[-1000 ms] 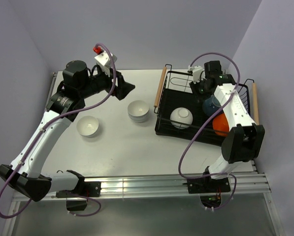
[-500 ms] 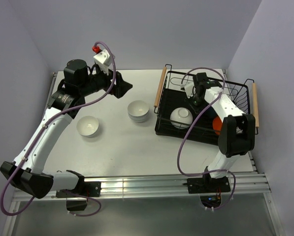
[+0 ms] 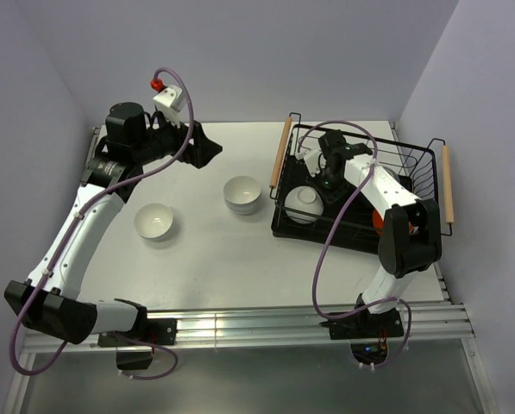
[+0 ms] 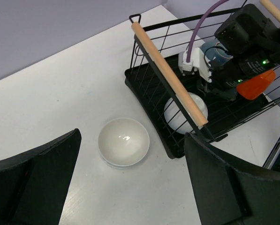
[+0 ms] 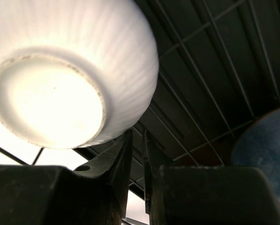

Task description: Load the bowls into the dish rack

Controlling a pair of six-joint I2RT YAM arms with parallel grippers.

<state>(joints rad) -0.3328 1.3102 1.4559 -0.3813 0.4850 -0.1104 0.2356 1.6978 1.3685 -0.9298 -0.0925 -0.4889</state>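
Observation:
The black wire dish rack (image 3: 417, 157) stands at the right, with wooden handles. Inside it lies an upside-down white bowl (image 3: 302, 205), also in the left wrist view (image 4: 179, 115) and right wrist view (image 5: 60, 75). My right gripper (image 3: 325, 185) is shut and empty inside the rack; its fingertips (image 5: 137, 133) touch that bowl's side. The blue bowl (image 4: 215, 51) and orange bowl (image 4: 254, 84) sit further right in the rack. A stack of white bowls (image 3: 241, 193) and a single white bowl (image 3: 153, 221) stand on the table. My left gripper (image 3: 203, 148) is open and empty, above the stack (image 4: 124, 142).
The rack's near wooden handle (image 4: 170, 79) runs between the stack and the rack's inside. Walls close the table at the back and both sides. A metal rail (image 3: 266, 326) runs along the front edge.
My right gripper has moved left across the rack to the upside-down white bowl, which has slid left toward the handle. My left gripper has drawn back a little to the left.

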